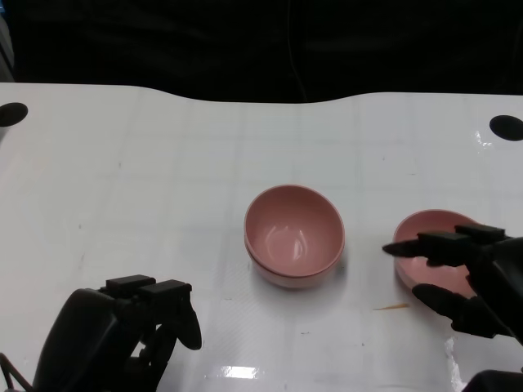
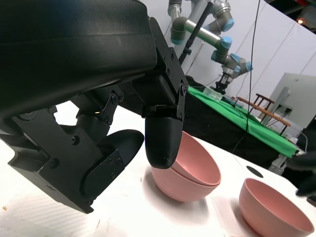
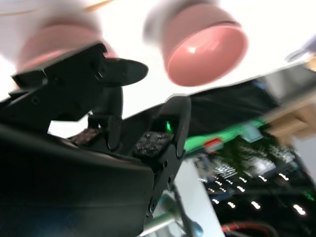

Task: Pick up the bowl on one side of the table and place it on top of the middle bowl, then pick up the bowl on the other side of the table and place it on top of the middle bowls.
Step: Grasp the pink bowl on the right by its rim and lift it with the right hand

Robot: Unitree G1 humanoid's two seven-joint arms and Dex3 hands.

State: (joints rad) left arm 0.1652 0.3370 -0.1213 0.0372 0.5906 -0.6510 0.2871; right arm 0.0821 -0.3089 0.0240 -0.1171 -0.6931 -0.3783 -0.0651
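Note:
Two pink bowls sit nested as one stack (image 1: 294, 237) in the middle of the white table (image 1: 163, 180). A single pink bowl (image 1: 431, 251) stands to its right. My right hand (image 1: 474, 273) hovers at this bowl with fingers spread over its rim and near side, partly hiding it; I see no firm grip. My left hand (image 1: 139, 327) rests low at the front left, holding nothing, fingers close together. The left wrist view shows the stack (image 2: 190, 168), the single bowl (image 2: 274, 207) and my left hand (image 2: 123, 128). The blurred right wrist view shows the stack (image 3: 205, 44) beyond my right hand (image 3: 98, 98).
Black round marks lie near the table's far left corner (image 1: 12, 114) and far right corner (image 1: 505, 126). A small yellowish streak (image 1: 392, 307) is on the table in front of the single bowl. Beyond the table stand a grey robot arm (image 2: 207, 29) and a green-covered bench (image 2: 232, 111).

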